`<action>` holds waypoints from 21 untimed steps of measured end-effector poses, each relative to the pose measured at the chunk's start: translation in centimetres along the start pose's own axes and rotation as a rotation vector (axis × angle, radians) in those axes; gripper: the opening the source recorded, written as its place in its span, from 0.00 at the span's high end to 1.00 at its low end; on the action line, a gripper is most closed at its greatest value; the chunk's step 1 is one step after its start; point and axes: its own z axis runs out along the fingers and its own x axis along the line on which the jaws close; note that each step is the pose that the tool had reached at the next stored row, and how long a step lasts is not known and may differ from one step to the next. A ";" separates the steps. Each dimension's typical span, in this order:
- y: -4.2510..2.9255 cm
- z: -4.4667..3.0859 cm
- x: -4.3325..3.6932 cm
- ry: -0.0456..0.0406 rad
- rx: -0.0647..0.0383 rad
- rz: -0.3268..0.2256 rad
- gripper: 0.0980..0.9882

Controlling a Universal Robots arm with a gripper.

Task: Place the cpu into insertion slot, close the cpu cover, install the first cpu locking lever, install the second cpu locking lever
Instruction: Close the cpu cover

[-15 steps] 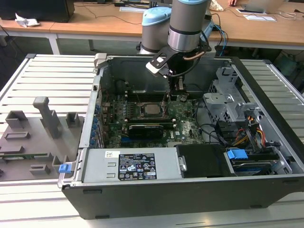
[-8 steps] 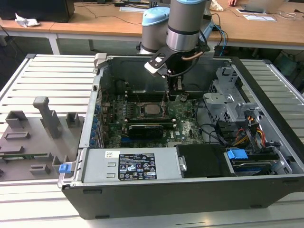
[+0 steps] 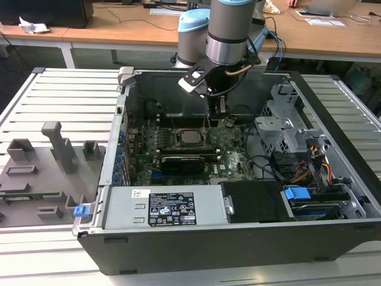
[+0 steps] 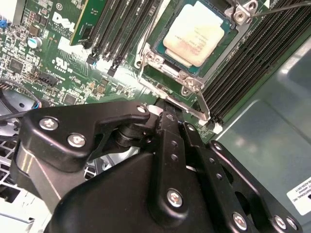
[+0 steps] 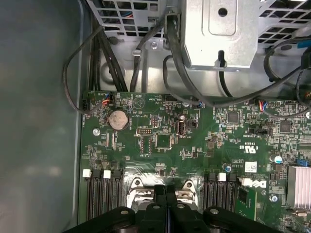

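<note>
Upright arm — gripper (image 3: 221,111) (jaws together) low beside the cpu (image 3: 190,137).

Power supply (image 3: 125,208) — drive cage (image 3: 280,128) — 1 coin battery (image 5: 118,119).

We find the flat silver-topped cpu (image 4: 194,36) open from above. Long black memory slots (image 4: 257,63) lie low along two of its sides, a long black card (image 3: 187,162) stands near it, and a perforated silver drive cage (image 3: 286,125) rises well apart, toward the exterior view's right.
</note>
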 end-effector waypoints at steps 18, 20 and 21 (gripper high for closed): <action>-4.05 0.23 0.15 0.0000 0.004 0.000 0.99; -4.40 0.22 0.16 0.0000 0.004 0.000 0.99; -4.51 0.22 0.16 0.0000 0.004 0.000 0.99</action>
